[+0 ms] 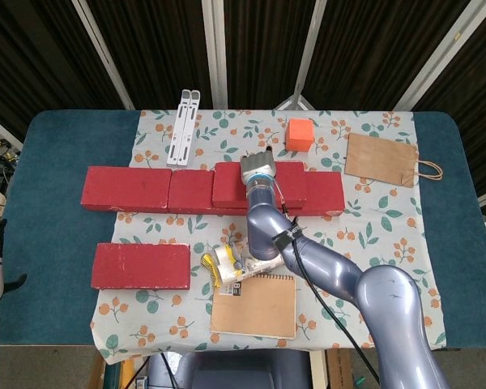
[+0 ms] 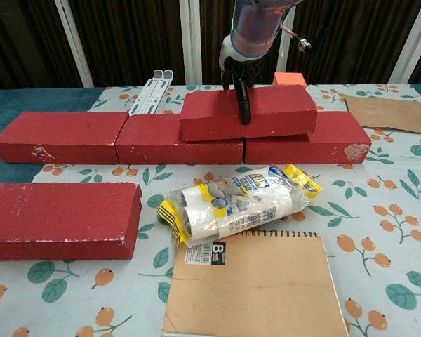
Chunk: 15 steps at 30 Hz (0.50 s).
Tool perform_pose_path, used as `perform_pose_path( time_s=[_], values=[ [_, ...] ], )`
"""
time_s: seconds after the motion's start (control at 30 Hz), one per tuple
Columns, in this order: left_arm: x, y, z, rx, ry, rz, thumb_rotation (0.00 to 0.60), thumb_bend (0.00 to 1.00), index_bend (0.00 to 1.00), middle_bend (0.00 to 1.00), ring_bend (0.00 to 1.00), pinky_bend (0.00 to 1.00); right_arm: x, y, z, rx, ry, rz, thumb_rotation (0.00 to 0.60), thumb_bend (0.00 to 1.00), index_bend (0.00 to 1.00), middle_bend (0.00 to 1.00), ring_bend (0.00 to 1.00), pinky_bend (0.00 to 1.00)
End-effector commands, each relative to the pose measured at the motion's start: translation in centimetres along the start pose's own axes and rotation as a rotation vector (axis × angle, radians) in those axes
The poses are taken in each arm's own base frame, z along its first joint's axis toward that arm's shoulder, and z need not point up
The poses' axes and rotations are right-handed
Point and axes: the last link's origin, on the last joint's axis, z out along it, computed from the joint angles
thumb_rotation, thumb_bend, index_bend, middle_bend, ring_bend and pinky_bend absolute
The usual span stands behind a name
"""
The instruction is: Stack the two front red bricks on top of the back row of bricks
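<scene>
The right hand grips a red brick with fingers over its front face, resting it atop the back row. A second brick lies in front on the worktop, beside a snack packet and notebook. The left hand is out of sight.

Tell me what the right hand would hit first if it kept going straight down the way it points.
The right hand already grips the stacked red brick; beneath that lies the back row of red bricks.
</scene>
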Motion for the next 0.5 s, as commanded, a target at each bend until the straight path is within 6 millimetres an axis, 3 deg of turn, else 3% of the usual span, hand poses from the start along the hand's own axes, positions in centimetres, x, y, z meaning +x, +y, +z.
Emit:
perform_pose_path(
  time_s=[0.03, 0.5],
  values=[
    [-0.01, -0.01, 0.00, 0.001, 0.000, 0.001, 0.600, 0.00, 0.05, 0.00, 0.00, 0.06, -0.09, -0.06, 0.00, 0.002, -0.001, -0.002, 0.600, 0.06, 0.30, 0.26, 0.16, 0.00],
    [-0.03, 0.00, 0.05, 0.004, 0.000, 0.002, 0.600, 0.00, 0.05, 0.00, 0.00, 0.06, -0.26, -0.22, -0.06, 0.005, -0.008, 0.003, 0.600, 0.06, 0.15, 0.26, 0.16, 0.00]
  ],
)
